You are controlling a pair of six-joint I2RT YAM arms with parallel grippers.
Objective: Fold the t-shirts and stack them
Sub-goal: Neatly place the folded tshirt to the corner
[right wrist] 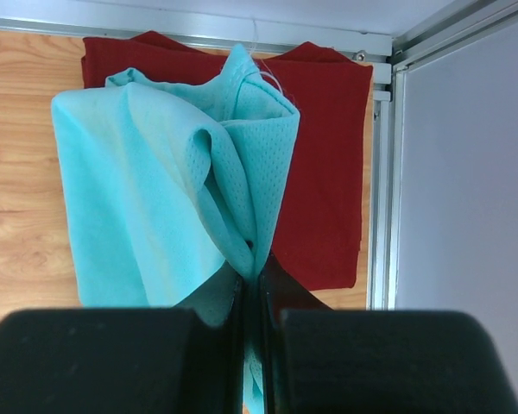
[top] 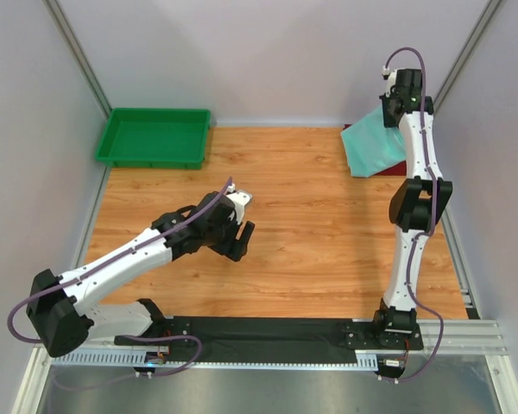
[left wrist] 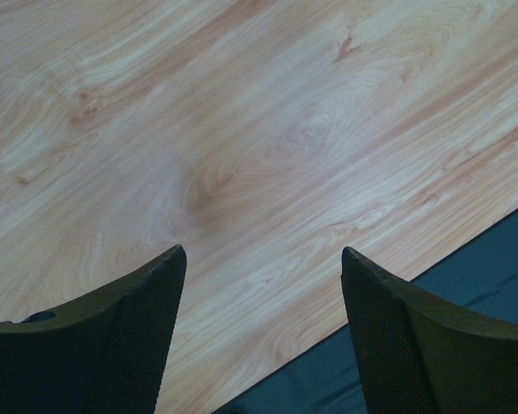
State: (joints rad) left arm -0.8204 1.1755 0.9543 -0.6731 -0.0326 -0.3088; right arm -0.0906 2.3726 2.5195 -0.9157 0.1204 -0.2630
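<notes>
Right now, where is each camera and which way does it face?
Top external: above and behind both arms, facing down on the wooden table; both show.
Left wrist: faces down at bare wood; open black fingers show.
Right wrist: faces down; shut fingers pinch the mint cloth t-shirt over the dark red t-shirt.
Shared: top and right wrist see both t-shirts.
</notes>
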